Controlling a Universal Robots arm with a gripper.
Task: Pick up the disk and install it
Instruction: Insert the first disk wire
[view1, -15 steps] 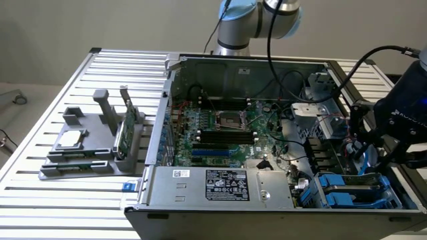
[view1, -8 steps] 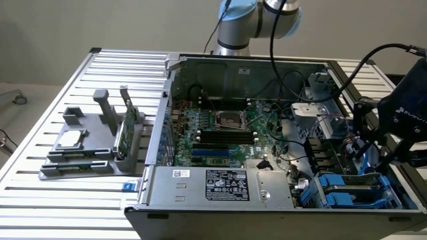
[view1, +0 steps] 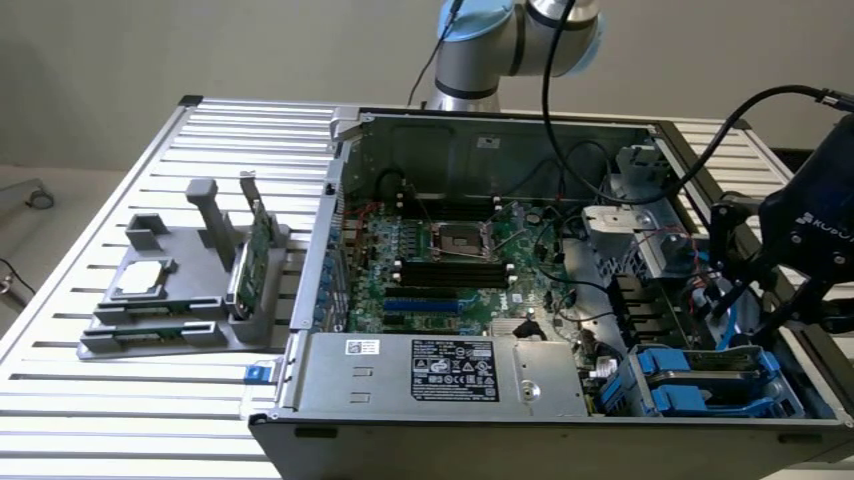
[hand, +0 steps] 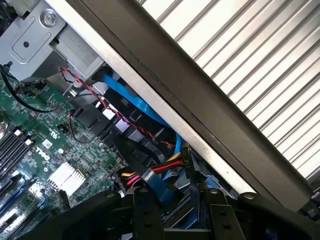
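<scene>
While the gripper (view1: 767, 318) hangs with jaws apart and nothing clamped, the disk (view1: 705, 385) sits just below them in the case's corner bay.
Room is tight: the dark sheet-metal case wall (hand: 210, 110) runs close along one side of the jaws, and a flat blue cable (hand: 135, 105) and red-yellow wires (hand: 165, 167) crowd the space beyond them. The disk's grey metal shows in its glossy blue plastic carrier, so its long axis can be told. The green motherboard (hand: 45, 145) lies to the jaws' other side.

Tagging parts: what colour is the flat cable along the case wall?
The flat cable is blue; wrist view.
</scene>
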